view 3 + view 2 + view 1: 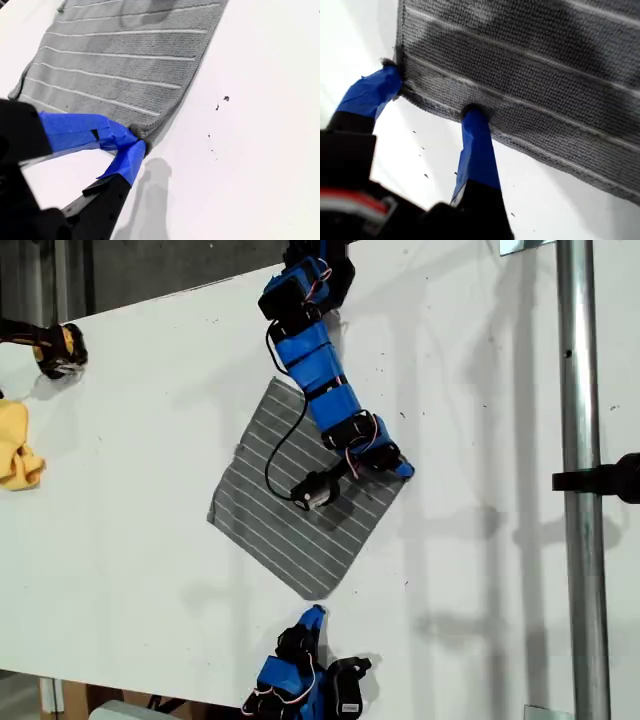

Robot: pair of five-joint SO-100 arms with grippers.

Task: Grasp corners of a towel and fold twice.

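Grey towel (pixel 300 500) lies flat like a diamond mid-surface (pixel 150 570) in the exterior view. Our first hand (pixel 431 97) sits at the corner pointing to that view's right, fingers spread wide along the hem, one tip at the corner, the other on the edge. Our second hand (pixel 136 138) is pinched closed on the bottom corner (pixel 137 131). Yellow cloth (pixel 18 445) sits at the exterior view's left edge.
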